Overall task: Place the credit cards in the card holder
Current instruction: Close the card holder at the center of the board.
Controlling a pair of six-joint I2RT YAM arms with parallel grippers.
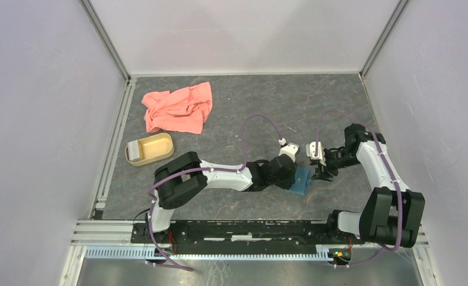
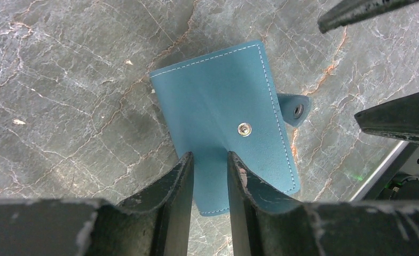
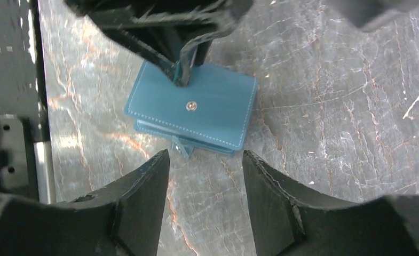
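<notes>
**Grey marbled table (image 1: 249, 107): holder between the arms**

I logged the card holder (image 3: 196, 106) toward the table's near edge, right of middle. There the left gripper (image 2: 210, 160) pinched its cover edge. The right gripper (image 3: 206, 157) hung open and empty just beside the tab side, with the holder's long axis across its fingers.

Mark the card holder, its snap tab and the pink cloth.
card holder (image 2: 218, 106), left wrist view, middle of its cover
snap tab (image 2: 297, 110), left wrist view, its round stud
pink cloth (image 1: 177, 108), top external view, its middle
</notes>
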